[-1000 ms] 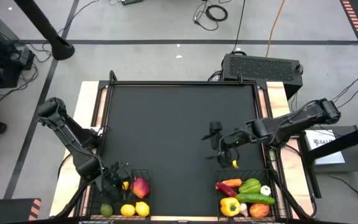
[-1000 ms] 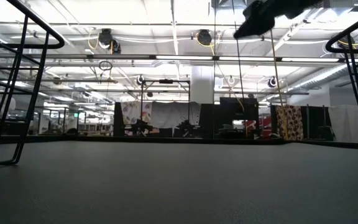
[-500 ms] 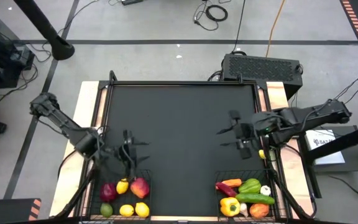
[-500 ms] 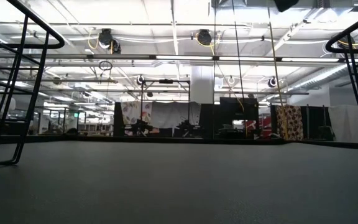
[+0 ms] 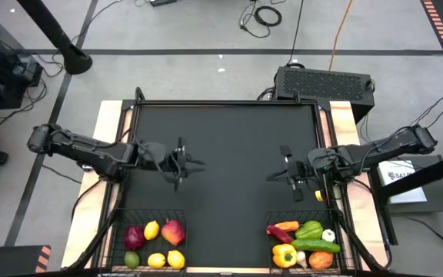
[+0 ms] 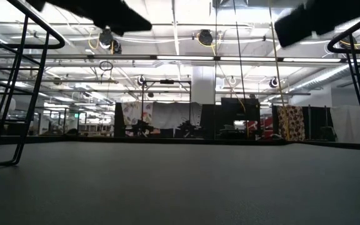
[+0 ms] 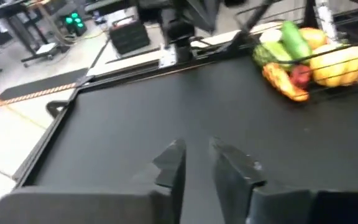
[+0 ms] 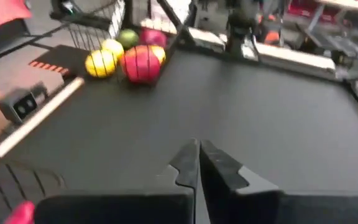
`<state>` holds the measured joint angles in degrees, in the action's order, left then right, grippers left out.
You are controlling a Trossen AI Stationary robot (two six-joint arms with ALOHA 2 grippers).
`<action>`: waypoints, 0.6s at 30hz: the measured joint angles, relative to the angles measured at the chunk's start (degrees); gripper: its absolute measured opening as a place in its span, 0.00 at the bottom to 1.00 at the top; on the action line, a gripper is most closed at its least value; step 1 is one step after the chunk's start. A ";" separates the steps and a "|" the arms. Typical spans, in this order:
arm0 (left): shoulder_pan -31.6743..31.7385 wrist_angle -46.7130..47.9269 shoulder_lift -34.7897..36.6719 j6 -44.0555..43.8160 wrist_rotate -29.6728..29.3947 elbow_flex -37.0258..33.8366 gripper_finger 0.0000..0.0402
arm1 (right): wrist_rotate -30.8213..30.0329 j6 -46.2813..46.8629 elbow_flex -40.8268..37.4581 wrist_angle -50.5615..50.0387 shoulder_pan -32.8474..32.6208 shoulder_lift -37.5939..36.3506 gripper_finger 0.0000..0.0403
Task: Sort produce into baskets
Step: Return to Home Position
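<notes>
The only writing on show is a white label [image 5: 401, 175] by the right arm's base, and the print is too small to read. The left arm lies stretched in from the desk's [image 5: 221, 131] left edge. The left claw [image 5: 189, 164] hangs above the left-centre of the black top, fingers [image 7: 169, 167] narrowly parted with nothing between them. The right arm reaches in from the right edge, with the right claw [image 5: 277, 175] above the right-centre, fingers pressed together and empty.

All the produce sits along the bottom edge in the high view. The left basket [image 5: 177, 213] holds the red apple [image 5: 173, 231], purple onion [image 5: 134, 237], lime [image 5: 131, 259] and three lemons [image 5: 158, 260]. The right basket [image 5: 279, 215] holds the carrot [image 5: 285, 225], green pepper [image 5: 309, 229], cucumber [image 5: 314, 245], garlic [image 5: 328, 235] and yellow pepper [image 5: 284, 255].
</notes>
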<state>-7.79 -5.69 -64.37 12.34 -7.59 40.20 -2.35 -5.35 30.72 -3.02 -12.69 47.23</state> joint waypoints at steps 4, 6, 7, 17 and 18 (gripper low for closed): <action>3.80 -1.91 1.30 -1.85 2.53 -2.87 0.10 | 1.13 1.59 -5.95 4.28 1.16 -0.45 0.01; 5.01 -4.86 2.13 -3.03 4.03 -5.88 0.05 | 1.23 1.77 -9.16 7.17 1.48 -1.02 0.00; 5.42 -6.00 2.67 -3.60 4.39 -7.52 0.03 | 1.25 2.06 -10.72 9.44 1.59 -1.25 0.00; 6.60 -17.74 10.94 -12.07 4.04 -23.25 0.03 | 2.93 4.24 -22.82 19.19 2.63 -6.23 0.00; 6.60 -19.30 12.07 -12.18 3.48 -24.92 0.03 | 2.92 4.24 -23.57 20.28 2.65 -6.39 0.00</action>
<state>-1.19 -24.99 -52.31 0.16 -4.11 15.29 0.57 -1.10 7.15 17.25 -10.04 40.84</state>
